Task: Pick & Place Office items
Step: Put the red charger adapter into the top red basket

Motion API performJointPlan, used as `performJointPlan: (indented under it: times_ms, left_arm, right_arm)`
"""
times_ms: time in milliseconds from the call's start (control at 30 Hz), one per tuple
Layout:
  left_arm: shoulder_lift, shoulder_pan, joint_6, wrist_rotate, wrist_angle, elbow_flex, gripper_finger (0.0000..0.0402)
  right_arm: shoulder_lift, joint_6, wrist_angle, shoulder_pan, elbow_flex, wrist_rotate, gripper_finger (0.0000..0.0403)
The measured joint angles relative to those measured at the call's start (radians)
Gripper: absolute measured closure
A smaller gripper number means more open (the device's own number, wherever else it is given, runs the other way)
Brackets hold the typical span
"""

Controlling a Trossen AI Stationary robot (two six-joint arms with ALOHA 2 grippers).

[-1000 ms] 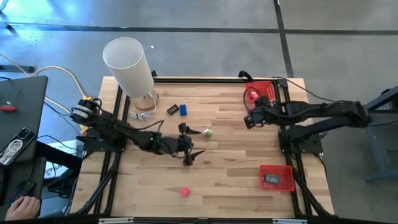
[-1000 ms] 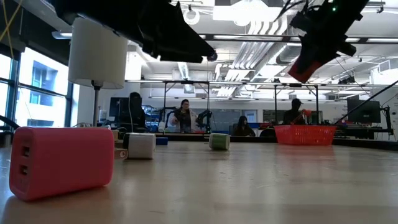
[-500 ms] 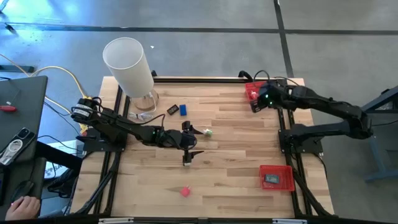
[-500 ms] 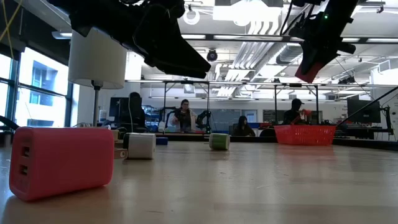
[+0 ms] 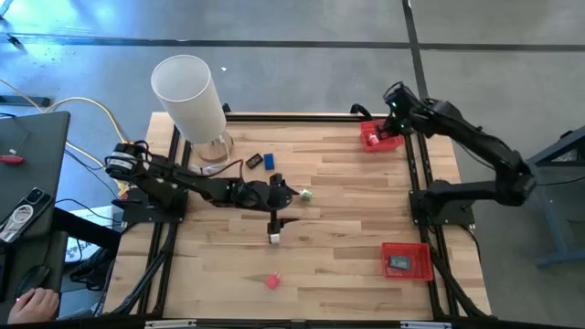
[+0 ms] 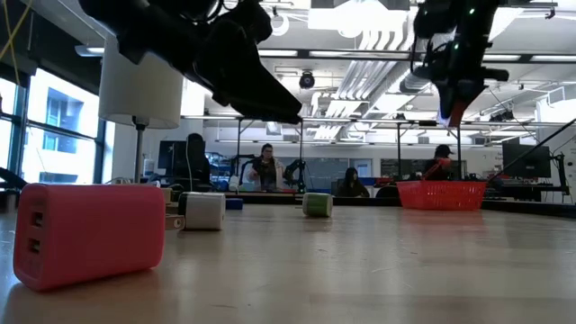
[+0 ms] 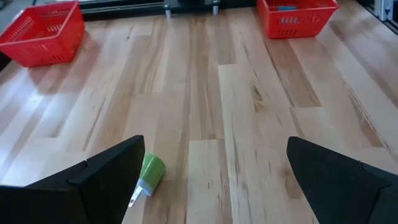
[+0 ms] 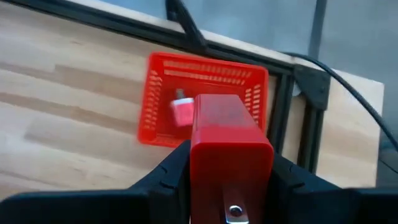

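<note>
The right end effector [image 8: 230,180] grips a red block [image 8: 229,134] between its fingers, above the red tray [image 5: 372,135] at the bench's [image 5: 347,219] far right corner, where a pink piece [image 8: 183,112] lies. The left end effector [image 7: 214,171] stands wide and empty over mid-bench, beside the green piece [image 7: 149,173]. Bare wood lies ahead of it; the pink block [image 5: 272,281] sits near the front edge.
</note>
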Motion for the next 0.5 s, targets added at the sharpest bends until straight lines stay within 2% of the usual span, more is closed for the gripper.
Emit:
performJointPlan:
  times_ms: [233, 500]
  left_arm:
    - [0.0, 0.046, 0.0, 0.06, -0.004, -0.001, 0.0016]
    - [0.0, 0.062, 0.001, 0.098, -0.029, -0.001, 0.0016]
  right_arm:
    - [0.174, -0.04, 0.027, -0.106, 0.031, -0.012, 0.0292]
    - [0.322, -0.066, 0.085, -0.183, 0.05, -0.084, 0.0292]
